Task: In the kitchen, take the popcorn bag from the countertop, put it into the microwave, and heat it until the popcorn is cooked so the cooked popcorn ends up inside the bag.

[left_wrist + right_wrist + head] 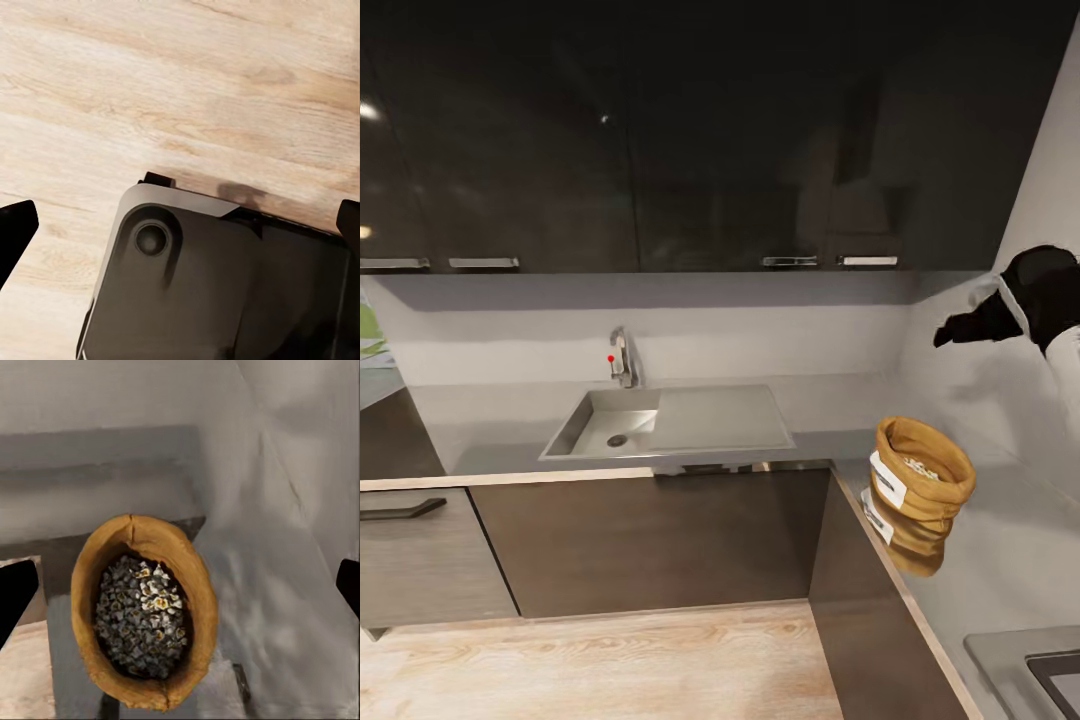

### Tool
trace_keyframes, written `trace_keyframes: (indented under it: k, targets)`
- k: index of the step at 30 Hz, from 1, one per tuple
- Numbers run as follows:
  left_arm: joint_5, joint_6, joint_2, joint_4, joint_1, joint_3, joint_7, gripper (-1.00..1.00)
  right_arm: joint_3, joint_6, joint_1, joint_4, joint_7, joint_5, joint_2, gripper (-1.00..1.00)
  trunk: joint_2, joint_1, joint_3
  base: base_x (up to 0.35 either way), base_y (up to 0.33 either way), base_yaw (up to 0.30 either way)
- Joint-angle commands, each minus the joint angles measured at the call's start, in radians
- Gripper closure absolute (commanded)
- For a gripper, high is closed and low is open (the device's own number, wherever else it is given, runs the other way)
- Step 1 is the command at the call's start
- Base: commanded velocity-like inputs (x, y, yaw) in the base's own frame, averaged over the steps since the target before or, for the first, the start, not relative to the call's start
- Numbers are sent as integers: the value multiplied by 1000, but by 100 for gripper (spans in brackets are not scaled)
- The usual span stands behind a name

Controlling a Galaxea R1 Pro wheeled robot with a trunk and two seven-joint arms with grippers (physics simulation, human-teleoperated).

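Fingers of the right gripper are held apart above the popcorn bag; nothing grasped, microwave stage untouched.

The right arm is raised and reached forward, its dark tool held aloft with fingers spread wide. The left tool's fingers are likewise parted.

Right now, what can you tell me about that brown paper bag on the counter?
The popcorn bag is golden-tan, soft-looking paper with a white label on its side. It stands on the light-grey countertop, near its front edge, its mouth rolled wide open. Inside lie small kernels, mostly dark with some whitish-yellow ones. Nothing grips it; the right gripper hangs above, apart from it.
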Motion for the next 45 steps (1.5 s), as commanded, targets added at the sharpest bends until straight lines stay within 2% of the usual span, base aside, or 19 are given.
trace_keyframes:
  k: [1, 3, 4, 6, 8, 18, 20, 33, 38, 45]
  targets:
    - [2, -3, 0, 1, 0, 2, 0, -100, 110, 2, 1, 21, 128, 9, -19, -100, -1, 0, 0, 0, 0, 0]
    - [1, -3, -1, 1, 0, 1, 0, -100, 228, 2, 2, 32, 320, 9, -52, -100, -1, 0, 0, 0, 0, 0]
    - [1, -3, 0, 1, 0, 1, 0, -100, 275, 2, 2, 35, 389, 10, -62, -100, -1, 0, 0, 0, 0, 0]
    - [1, -3, 0, 1, 0, 1, 0, -100, 319, 2, 3, 35, 438, 10, -70, -100, -1, 0, 0, 0, 0, 0]
    - [1, -3, 0, 1, 0, 0, 0, -100, 343, 2, 16, 36, 462, 9, -80, -100, -1, 0, 0, 0, 0, 0]
    - [-5, -3, -1, 1, 0, -3, 0, -100, 351, 2, 80, 34, 474, 1, -142, -100, -1, 0, 0, 0, 0, 0]
    - [-6, -3, -1, 1, 0, -3, 0, -100, 349, 2, 113, 34, 471, 0, -142, -100, -1, 0, 0, 0, 0, 0]
    - [-8, -3, 0, 1, 0, -5, 0, -100, 340, 2, 211, 32, 467, -4, -131, -100, -1, 0, 0, 0, 0, 0]
    - [-9, -3, -1, 0, -2, -5, 0, -100, 296, 2, 225, 30, 469, -4, -131, -100, -1, 0, 0, 0, 0, 0]
    - [-10, -3, -1, 1, -2, -5, 0, -100, 287, 2, 233, 32, 460, -3, -134, -100, -1, 0, 0, 0, 0, 0]
